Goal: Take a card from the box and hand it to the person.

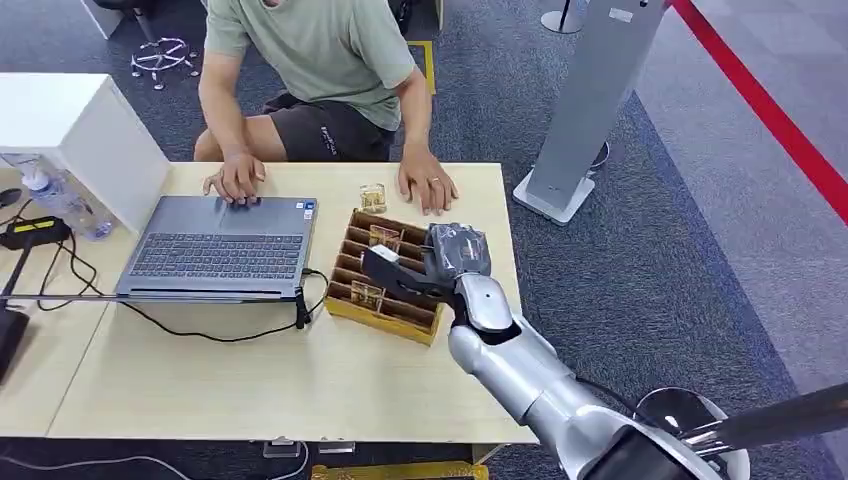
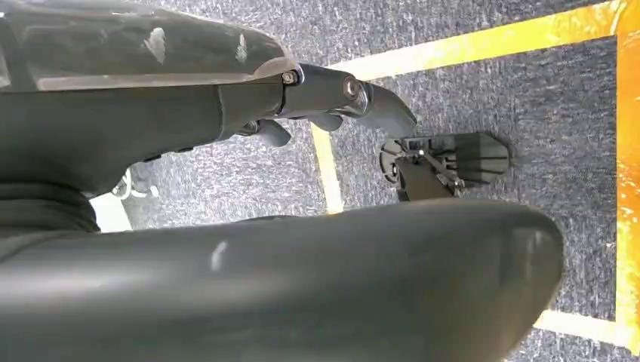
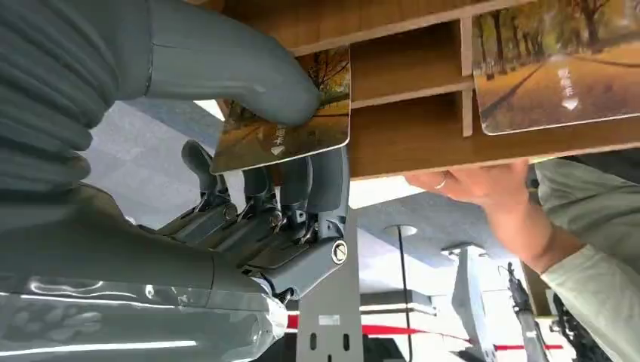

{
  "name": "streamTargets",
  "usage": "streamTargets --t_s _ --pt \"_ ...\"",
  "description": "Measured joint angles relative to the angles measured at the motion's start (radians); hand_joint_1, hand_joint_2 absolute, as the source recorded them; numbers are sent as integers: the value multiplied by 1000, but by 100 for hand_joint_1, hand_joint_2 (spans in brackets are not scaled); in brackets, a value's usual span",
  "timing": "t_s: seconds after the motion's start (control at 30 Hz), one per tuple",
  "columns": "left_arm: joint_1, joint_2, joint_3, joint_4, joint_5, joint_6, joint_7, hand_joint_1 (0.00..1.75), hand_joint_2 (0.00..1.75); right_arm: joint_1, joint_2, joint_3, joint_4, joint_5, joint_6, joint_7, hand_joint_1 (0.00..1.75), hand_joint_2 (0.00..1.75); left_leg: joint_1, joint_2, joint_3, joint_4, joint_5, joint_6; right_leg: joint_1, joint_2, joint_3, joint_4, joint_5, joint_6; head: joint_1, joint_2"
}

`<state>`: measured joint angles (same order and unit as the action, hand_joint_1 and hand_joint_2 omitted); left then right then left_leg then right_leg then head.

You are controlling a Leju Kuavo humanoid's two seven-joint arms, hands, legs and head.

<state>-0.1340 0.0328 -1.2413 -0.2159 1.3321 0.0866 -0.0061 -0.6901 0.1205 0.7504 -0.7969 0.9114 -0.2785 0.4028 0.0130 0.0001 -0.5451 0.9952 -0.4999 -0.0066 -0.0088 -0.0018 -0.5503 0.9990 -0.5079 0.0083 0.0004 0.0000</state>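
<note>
While perhaps partly hidden, four cards [image 1: 384, 236].

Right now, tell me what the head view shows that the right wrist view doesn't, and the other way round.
Head view alone: the laptop on the table, its black cable, a water bottle at the table's far left, and a separate card lying beyond the box.

Right wrist view alone: the thumb and fingers pinching a card printed with an autumn tree scene.

Both: the right hand at the wooden box, another card standing in a slot, and the person's hand resting beside the box.
</note>
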Motion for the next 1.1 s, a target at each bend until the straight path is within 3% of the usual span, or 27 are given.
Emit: streamTargets --t_s 0.7,1.1 --pt "-1 0 -9 0 -1 11 -3 0 0 0 -2 0 -17 -3 -15 -4 136 175 0 0 0 0 0 0 0 0 0 0 0 0 1 0" --pt "1 0 -9 0 12 9 -11 0 0 19 -40 -11 -280 19 -12 0 136 175 0 0 0 0 0 0 0 0 0 0 0 0 1 0"
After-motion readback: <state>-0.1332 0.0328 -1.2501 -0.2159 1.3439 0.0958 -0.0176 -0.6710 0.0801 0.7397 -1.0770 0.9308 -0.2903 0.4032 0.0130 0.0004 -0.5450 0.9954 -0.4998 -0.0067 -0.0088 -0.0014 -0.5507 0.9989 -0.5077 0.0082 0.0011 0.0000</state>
